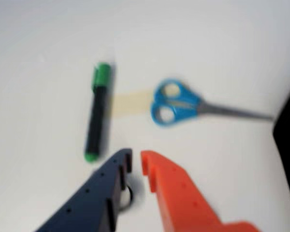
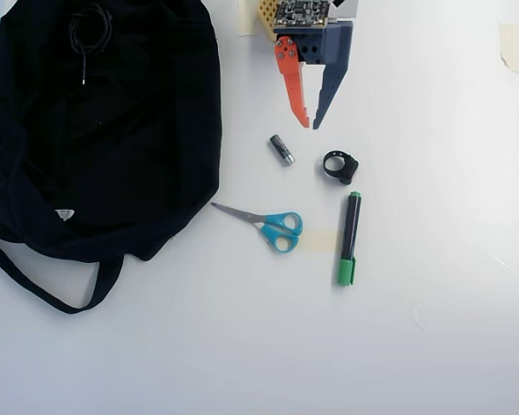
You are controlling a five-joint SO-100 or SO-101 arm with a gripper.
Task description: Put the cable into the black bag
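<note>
Already the thin black coiled cable (image 2: 90, 28) lies on the big floppy black fabric bag (image 2: 147, 130), top-left in the overhead view.
Orange-and-navy gripper (image 2: 310, 124) empty, jaws apart, just above the small black ring clip (image 2: 340, 166); grey battery (image 2: 281, 149), blue-handled scissors (image 2: 272, 226), green-capped marker (image 2: 349, 238) crowd the white table (image 2: 432, 328) below; right side open.

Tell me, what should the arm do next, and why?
Probably nothing beyond pulling back. The cable already lies coiled on the black bag near its top edge, and the gripper hangs open and empty over the table, above the ring clip and marker.
</note>
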